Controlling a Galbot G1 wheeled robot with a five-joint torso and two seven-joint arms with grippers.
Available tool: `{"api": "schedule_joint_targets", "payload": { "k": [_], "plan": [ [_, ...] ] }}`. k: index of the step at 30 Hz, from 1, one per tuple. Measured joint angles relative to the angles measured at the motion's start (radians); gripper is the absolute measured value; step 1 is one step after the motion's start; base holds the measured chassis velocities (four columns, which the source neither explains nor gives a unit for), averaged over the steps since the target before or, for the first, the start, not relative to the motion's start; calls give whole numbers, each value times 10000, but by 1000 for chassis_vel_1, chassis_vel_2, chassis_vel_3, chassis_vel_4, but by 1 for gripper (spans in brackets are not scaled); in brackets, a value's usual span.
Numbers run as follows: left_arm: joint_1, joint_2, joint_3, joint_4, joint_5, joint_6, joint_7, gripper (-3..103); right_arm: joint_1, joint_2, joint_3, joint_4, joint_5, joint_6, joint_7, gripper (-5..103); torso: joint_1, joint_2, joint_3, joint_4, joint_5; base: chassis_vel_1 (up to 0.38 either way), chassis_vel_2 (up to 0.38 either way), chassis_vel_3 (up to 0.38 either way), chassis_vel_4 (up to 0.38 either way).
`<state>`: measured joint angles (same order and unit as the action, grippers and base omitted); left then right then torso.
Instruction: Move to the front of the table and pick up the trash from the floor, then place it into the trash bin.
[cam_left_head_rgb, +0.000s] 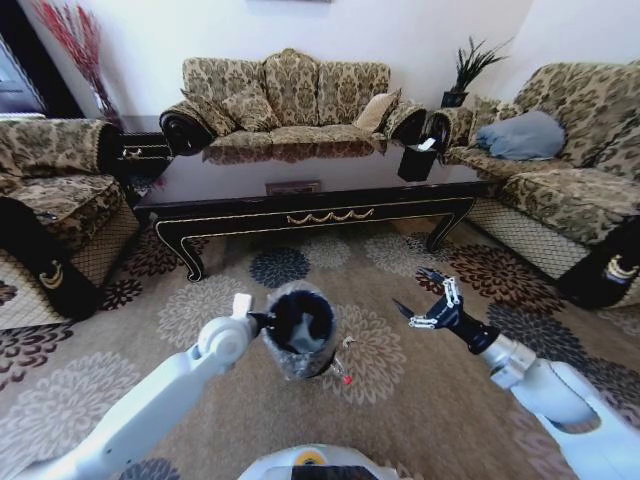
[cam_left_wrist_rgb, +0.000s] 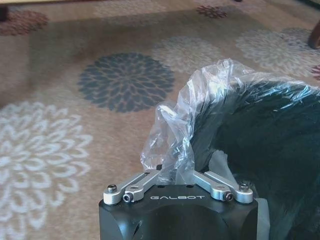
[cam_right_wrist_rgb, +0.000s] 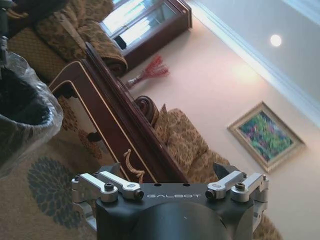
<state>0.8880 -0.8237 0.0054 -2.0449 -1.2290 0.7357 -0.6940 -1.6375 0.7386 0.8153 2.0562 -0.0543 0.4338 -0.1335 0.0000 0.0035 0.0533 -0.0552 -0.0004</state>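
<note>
While clamped by the left pincer (cam_left_head_rgb: 262, 321), trash bin (cam_left_head_rgb: 300, 330) beside the spread-apart right pincer (cam_left_head_rgb: 425, 300).

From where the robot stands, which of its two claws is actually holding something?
The left gripper: it pinches the clear bag lining the trash bin, holding the bin tipped above the floor. The right gripper hangs open and empty beside it.
</note>
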Motion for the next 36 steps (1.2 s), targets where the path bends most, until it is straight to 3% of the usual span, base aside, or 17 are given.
{"api": "schedule_joint_targets", "payload": {
  "k": [5, 10, 14, 19, 24, 29, 36],
  "plan": [
    [419, 303, -611, -251, -85, -1, -22, 3, 77, -52, -485, -314, 1111, -708, 79, 100, 0, 1, 0, -7, 0, 0, 0, 0, 0],
    [799, 639, -1115, -288, -142, 0, 205, 3, 255, -107, -1013, -429, 2480, -1744, 267, 100, 0, 0, 0, 2, 3, 0, 0, 0, 0],
    [810, 787, -1288, -5, -189, -1, 696, 3, 304, 69, -1197, -391, 4281, -2876, 613, 100, 0, 0, -1, -10, 1, 0, 0, 0, 0],
    [925, 920, -1407, 137, -188, -3, 1008, 3, 700, 45, -1548, -468, 5392, -3635, 856, 100, 0, 0, 0, -7, 3, 0, 0, 0, 0],
    [1498, 1013, -2091, 174, -145, -3, 1420, 3, 1650, -101, -2443, -717, 6864, -4973, 1358, 100, 0, 0, 0, 1, 4, 0, 0, 0, 0],
    [2069, 1105, -2941, 188, -115, -3, 1754, 3, 1958, -333, -3192, -835, 7846, -5760, 1382, 100, 0, 0, 0, -3, 3, 0, 0, 0, 0],
    [2716, 1122, -3785, 183, -85, -3, 1883, 3, 2210, -649, -3953, -976, 8161, -6302, 943, 100, 0, 0, 0, -3, 2, 0, 0, 0, 0]
  ]
}}
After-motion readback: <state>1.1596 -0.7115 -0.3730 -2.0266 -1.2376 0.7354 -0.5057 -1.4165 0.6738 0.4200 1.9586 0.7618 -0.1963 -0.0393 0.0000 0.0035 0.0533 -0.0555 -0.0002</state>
